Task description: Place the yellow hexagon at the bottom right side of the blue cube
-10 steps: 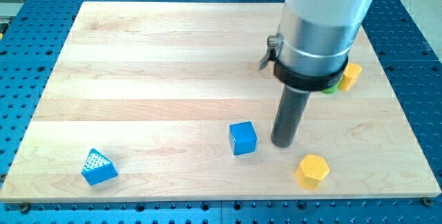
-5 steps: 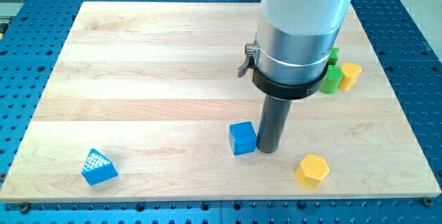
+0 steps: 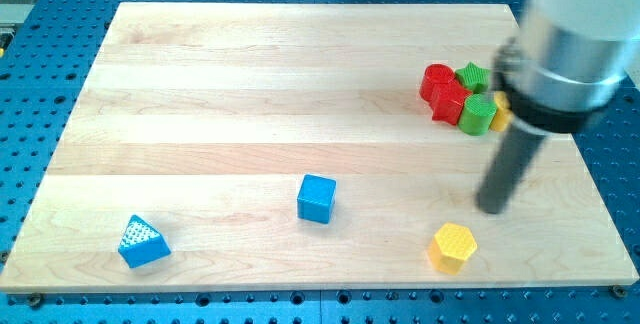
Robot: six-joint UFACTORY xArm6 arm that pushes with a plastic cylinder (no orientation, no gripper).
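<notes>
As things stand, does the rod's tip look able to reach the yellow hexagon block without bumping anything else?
Probably yes. My tip sits just above and to the view's right of the yellow hexagon block, with bare wooden board between them. The blue cube lies well to the view's left, out of the way.

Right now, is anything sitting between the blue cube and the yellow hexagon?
No. In the camera view, only bare board lies between the blue cube and the yellow hexagon. My tip stands above the hexagon, toward the view's right.

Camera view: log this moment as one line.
my tip: above-right of yellow hexagon, not touching | blue cube: far left of hexagon | red/green cluster: top right | placement: not done
</notes>
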